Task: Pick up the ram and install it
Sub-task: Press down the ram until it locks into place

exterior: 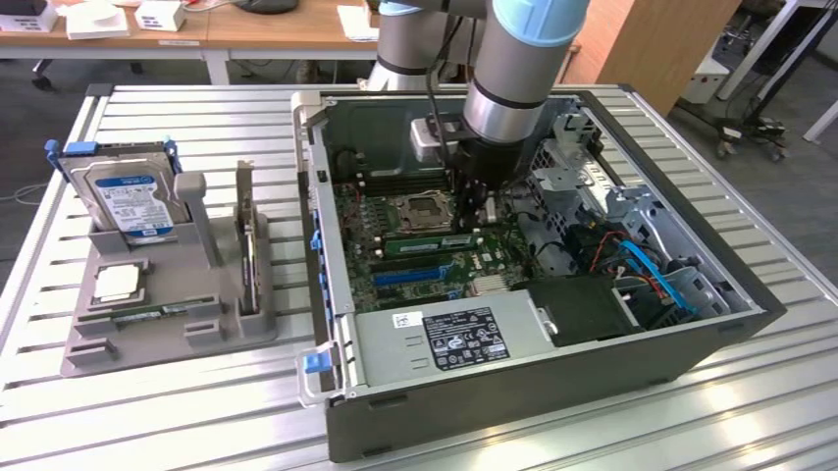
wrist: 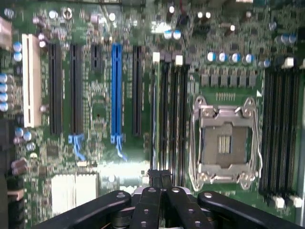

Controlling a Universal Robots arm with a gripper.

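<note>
— Hanging over the motherboard, where is the gripper (exterior: 482,211) being held right now?

— It is being held inside the open computer case (exterior: 524,392), low over the board, just beside the processor socket (exterior: 422,206). In the wrist view the gripper (wrist: 159,177) is being shown with its two fingertips pressed together, nothing being seen between them.

— And where is the ram (exterior: 433,242) being seen?

— It is being carried by one of the long memory slots next to the socket, lying level along the slot. In the wrist view the ram (wrist: 153,119) is being seen edge-on as a thin pale line, with the socket (wrist: 224,143) on one side and the blue expansion slot (wrist: 116,86) on the other. The closed fingertips are being held at its near end; whether it is being touched cannot be told.

— How much room is being left around the arm?

— Room is being limited. The arm is being hemmed in by the drive cage and cables on the exterior view's right, and by the power supply (exterior: 445,339) towards the camera. The case's top rim is being cleared by the arm on all sides.

— What is being left outside the case?

— On the counter (exterior: 196,412), well apart at the exterior view's left, a grey holder (exterior: 171,334) is standing with a hard drive (exterior: 131,201) upright in it.
</note>
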